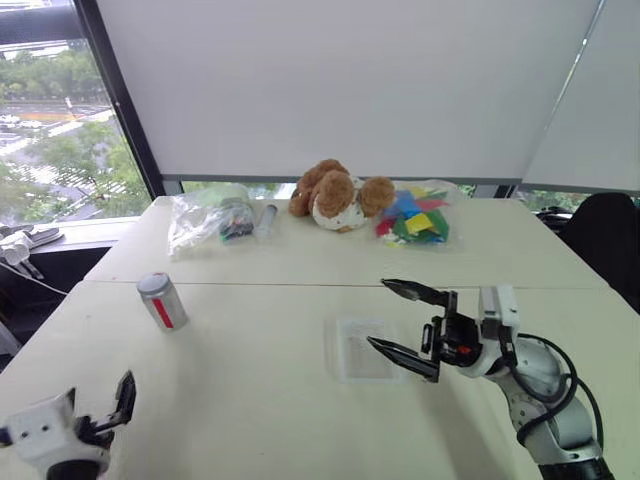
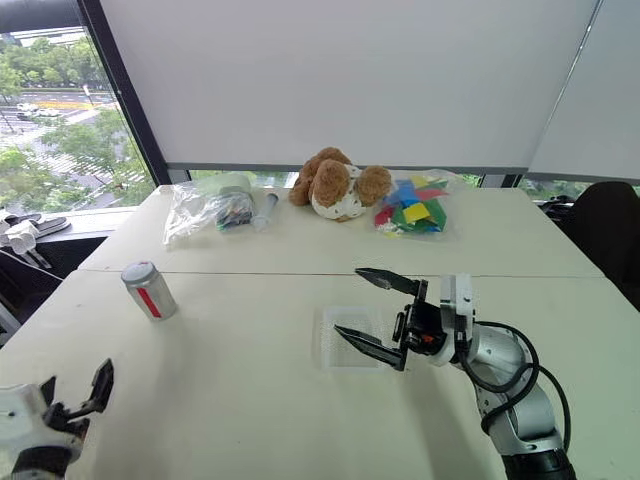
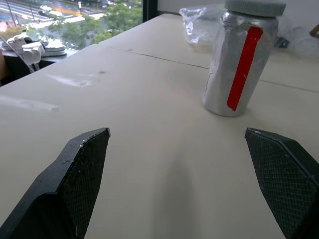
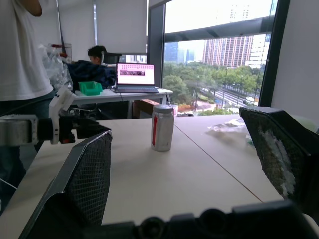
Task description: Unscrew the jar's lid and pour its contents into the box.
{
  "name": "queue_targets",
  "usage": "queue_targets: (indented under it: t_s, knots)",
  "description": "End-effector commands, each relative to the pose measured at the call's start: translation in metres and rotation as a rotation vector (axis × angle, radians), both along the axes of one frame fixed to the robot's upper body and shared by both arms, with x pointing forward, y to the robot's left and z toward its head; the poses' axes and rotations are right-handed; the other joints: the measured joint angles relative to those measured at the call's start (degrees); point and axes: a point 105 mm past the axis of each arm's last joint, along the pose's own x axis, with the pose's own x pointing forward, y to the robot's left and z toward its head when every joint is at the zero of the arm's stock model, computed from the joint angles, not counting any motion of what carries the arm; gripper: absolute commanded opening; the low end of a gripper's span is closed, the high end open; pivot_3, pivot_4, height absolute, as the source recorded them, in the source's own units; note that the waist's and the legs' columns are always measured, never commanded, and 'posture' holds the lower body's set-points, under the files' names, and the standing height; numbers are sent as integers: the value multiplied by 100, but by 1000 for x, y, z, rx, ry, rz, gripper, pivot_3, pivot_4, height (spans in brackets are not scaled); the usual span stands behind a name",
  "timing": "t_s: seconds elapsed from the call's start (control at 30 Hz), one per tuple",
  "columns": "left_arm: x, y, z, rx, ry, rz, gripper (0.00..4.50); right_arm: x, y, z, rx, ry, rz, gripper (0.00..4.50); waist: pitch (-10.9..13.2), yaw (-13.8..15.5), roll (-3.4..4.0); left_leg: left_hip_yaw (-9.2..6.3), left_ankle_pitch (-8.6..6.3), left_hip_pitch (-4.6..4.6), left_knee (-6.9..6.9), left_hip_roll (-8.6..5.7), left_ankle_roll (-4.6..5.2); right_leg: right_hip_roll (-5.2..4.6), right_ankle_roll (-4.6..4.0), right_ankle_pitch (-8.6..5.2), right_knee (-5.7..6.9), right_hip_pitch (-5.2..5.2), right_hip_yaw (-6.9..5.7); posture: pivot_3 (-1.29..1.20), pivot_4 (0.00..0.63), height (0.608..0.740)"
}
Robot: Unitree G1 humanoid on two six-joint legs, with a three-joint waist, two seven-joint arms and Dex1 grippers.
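Black and wide apart, the fingers of my left end effector (image 1: pixel 112 405) hover empty over the near left corner of the cream worktop (image 1: pixel 250 400). My right end effector (image 1: pixel 408 322), just as wide and holding nothing, hangs above the clear plastic box (image 1: pixel 352 347), which lies flat near the worktop's middle. Further out, toward the left edge, the silver-grey jar (image 1: pixel 162 301) stands upright with its red stripe facing me and the lid (image 1: pixel 152 282) still screwed on, well apart from both end effectors. Along the far edge lie a clear bag (image 1: pixel 205 217), a brown teddy bear (image 1: pixel 335 195) and a bag of coloured pieces (image 1: pixel 418 216). The jar is slim and looks smooth; I judge an off-centre reach could tip it, and a weak hold could let it spin with the lid.
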Motion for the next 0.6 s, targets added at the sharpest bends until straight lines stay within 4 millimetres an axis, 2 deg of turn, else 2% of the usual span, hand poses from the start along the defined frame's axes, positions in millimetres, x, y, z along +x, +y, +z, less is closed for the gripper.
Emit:
queue_targets:
  t_s: [0.03, 0.23, 0.47, 0.6]
  knots:
    - [18, -7, 16, 56, -9, -24, 4445, -1, -8, 2, -26, -50, -21, 4500, -1, -2, 1, 1, 0, 0, 0, -1, -1, -1, 2, 2, 0, 0, 0, 0, 150, 740]
    - [50, -16, 24, 113, 14, -73, 4445, 2, -16, -2, -27, -49, -48, 4500, -1, -17, 3, 4, 4, 0, -3, -3, -6, 2, 19, 13, 8, -10, 2, 0, 150, 740]
    - [73, -21, 25, 139, 21, -67, 4445, 1, -17, -6, -18, -64, -68, 4500, -1, -4, 4, 4, 6, 0, -3, -3, -10, 2, 19, 15, 9, -10, 4, 0, 150, 740]
    - [85, -24, 29, 159, 8, -63, 4445, 0, -11, -3, -14, -77, -58, 4500, -1, -4, 4, 2, 10, 0, -2, -3, -16, 2, 20, 19, 11, -10, 4, 0, 150, 740]
